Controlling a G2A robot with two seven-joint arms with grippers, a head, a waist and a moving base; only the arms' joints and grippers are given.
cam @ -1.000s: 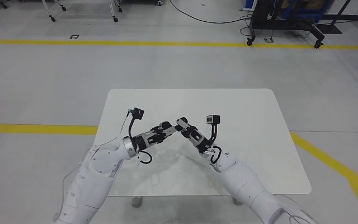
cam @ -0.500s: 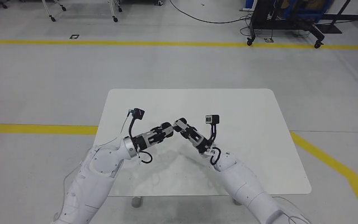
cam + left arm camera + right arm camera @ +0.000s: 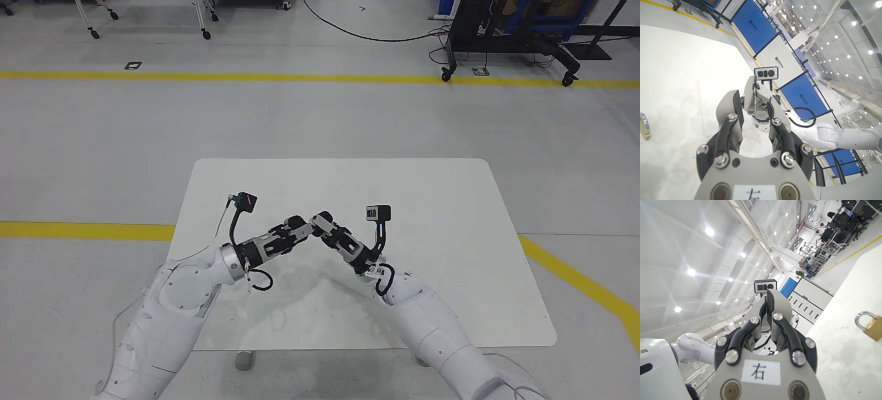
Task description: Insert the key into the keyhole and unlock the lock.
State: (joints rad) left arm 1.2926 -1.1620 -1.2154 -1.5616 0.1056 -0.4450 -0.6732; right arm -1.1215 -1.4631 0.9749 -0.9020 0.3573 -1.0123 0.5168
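Padlock [image 3: 869,326] lies on the bench [image 3: 848,370] apart from both hands, so I'd hold my left hand [image 3: 753,106] partly open and empty while my right hand [image 3: 767,298], pinched shut, perhaps on the key, lines up.

We have slid our right gripper [image 3: 318,219] a little closer to our left gripper [image 3: 298,224]; the two now sit just beside each other.

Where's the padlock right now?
The padlock lies on the white table, untouched, beneath the left gripper and right gripper, which meet above the table's middle in the top view.
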